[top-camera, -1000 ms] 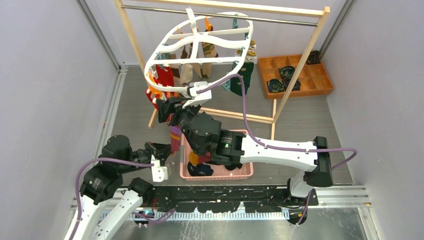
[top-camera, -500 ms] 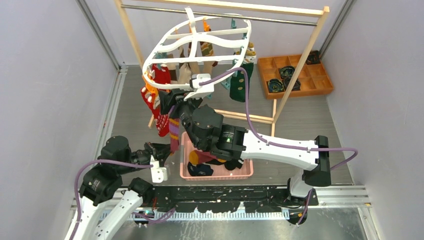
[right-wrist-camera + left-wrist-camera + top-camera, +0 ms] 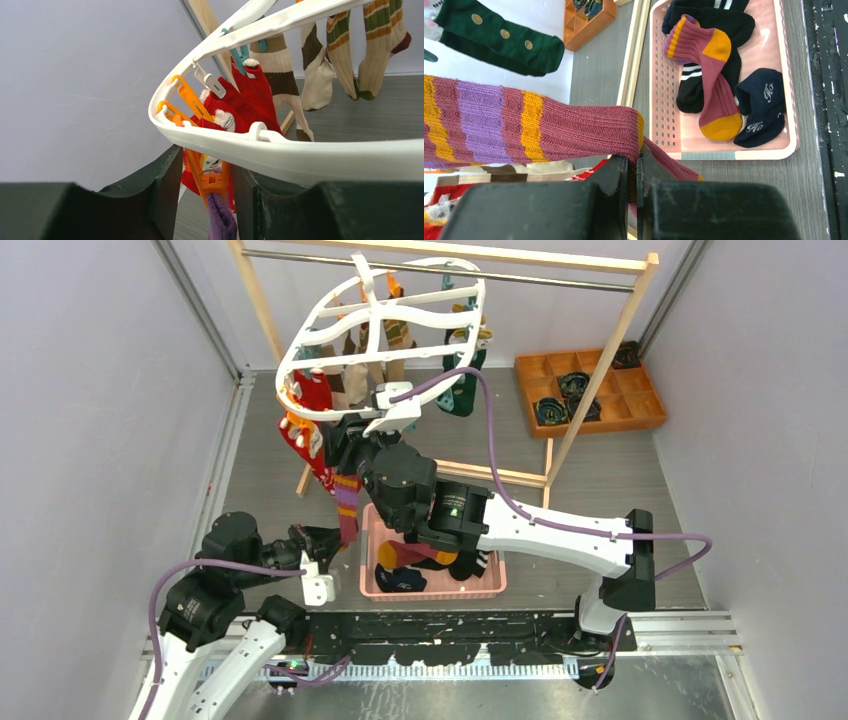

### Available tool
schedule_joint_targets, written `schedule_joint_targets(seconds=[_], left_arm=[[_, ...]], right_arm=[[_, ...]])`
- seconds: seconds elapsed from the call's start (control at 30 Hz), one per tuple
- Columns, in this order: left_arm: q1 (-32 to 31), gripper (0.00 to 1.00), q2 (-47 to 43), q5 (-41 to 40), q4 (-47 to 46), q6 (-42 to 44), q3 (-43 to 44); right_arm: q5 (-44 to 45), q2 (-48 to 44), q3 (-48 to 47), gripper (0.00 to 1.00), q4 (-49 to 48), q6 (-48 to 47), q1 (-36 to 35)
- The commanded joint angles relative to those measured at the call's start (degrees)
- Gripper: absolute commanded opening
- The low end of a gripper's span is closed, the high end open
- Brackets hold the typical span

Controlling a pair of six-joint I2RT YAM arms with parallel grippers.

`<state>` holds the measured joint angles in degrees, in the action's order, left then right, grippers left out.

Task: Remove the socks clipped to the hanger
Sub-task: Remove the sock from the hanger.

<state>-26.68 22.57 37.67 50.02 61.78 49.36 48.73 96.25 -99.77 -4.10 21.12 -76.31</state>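
Note:
The white oval hanger hangs tilted from the rail, with socks clipped under it. A maroon sock with purple and yellow stripes stretches down from its near-left rim. My left gripper is shut on that sock's lower end. My right gripper sits just under the rim, open, one finger on each side of the orange clip that bites the sock's purple cuff. A gap shows between the left finger and the clip. Red socks and beige striped ones hang behind.
A pink basket holding several loose socks sits on the floor under my right arm. The light wooden rack carries the hanger. An orange wooden tray lies back right. A dark green dotted sock hangs on the far side.
The hanger has swung left and up, and my right gripper has followed it. Its jaws have narrowed around the orange clip. My left gripper has stayed put, holding the sock.

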Motion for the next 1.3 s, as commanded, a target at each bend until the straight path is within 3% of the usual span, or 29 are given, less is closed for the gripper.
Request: schedule_joint_targets(seconds=[0.0, 0.17, 0.53, 0.77, 0.83, 0.9, 0.97, 1.0, 1.1, 1.27], left_arm=[[-0.3, 0.00, 0.0, 1.8, -0.5, 0.1, 1.6], [-0.3, 0.00, 0.0, 1.9, -0.6, 0.2, 1.7], [-0.3, 0.00, -0.8, 3.1, 1.9, 2.2, 2.0], [-0.3, 0.00, -2.4, 5.1, 7.5, 6.4, 1.9], [-0.3, 0.00, -3.5, 6.6, 9.4, 7.2, 1.9], [-0.3, 0.00, -4.5, 7.4, 9.9, 7.8, 1.6], [-0.3, 0.00, -5.5, 8.3, 9.9, 8.0, 1.1], [-0.3, 0.00, -5.7, 8.8, 9.9, 8.0, 1.1], [-0.3, 0.00, -6.0, 10.3, 9.8, 8.2, 1.1], [-0.2, 0.00, -5.3, 12.3, 6.4, 3.3, 1.3]], right_arm=[[-1.8, -2.3, -0.8, 0.45, 0.6, 1.4, 0.5], [-2.7, -2.9, 0.1, 0.48, 0.7, 2.2, 0.5], [-0.3, -2.3, 0.2, 0.05, -5.7, 2.1, 0.9], [-0.7, -3.5, 1.9, 0.01, -4.7, 2.3, 1.0], [-2.7, -4.5, 2.6, 0.12, -2.4, 2.3, 0.9], [-5.4, -6.6, 4.3, 0.45, 0.5, 2.2, 0.9], [-9.1, -10.6, 8.7, 0.71, 1.7, 2.8, 0.9], [-11.4, -12.6, 11.1, 0.78, 2.3, 3.1, 0.9], [-18.7, -19.2, 19.1, 0.90, 2.2, 4.2, 0.7], [-29.8, -26.6, 30.4, 0.95, -0.4, 4.1, -2.2]])
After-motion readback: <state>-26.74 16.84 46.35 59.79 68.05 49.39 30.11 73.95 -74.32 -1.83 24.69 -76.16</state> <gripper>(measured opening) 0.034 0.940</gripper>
